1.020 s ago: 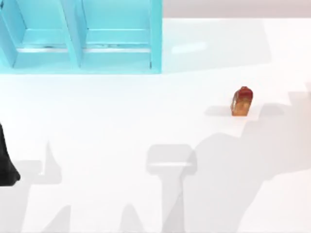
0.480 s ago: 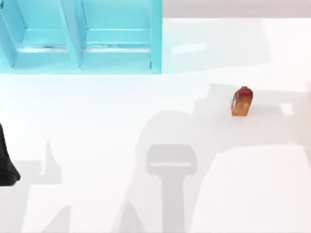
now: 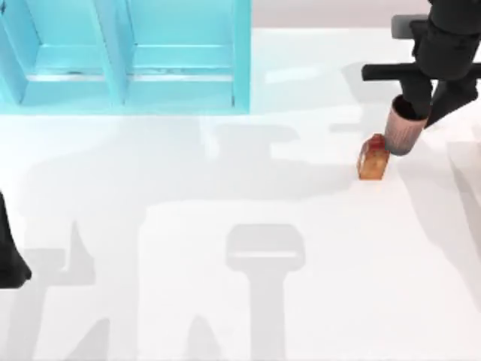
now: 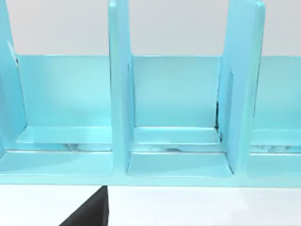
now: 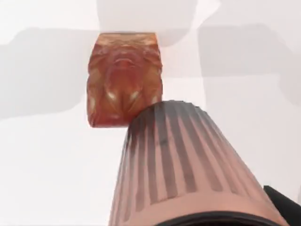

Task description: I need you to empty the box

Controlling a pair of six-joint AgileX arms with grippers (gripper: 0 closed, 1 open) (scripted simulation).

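White bench (image 3: 225,301) carries a turquoise box (image 3: 128,56) far left. Right gripper (image 3: 415,113) grips a striped cup (image 3: 402,134) above the orange-red carton (image 3: 373,158); its wrist view reveals their overlap. Left gripper (image 3: 11,256) sits parked, state untellable.

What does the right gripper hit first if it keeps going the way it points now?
Probably the orange-red block. The right gripper holds a striped cup pointing down toward the table, and the cup's end already overlaps the block in the top view. Height is unclear, so it may pass above.
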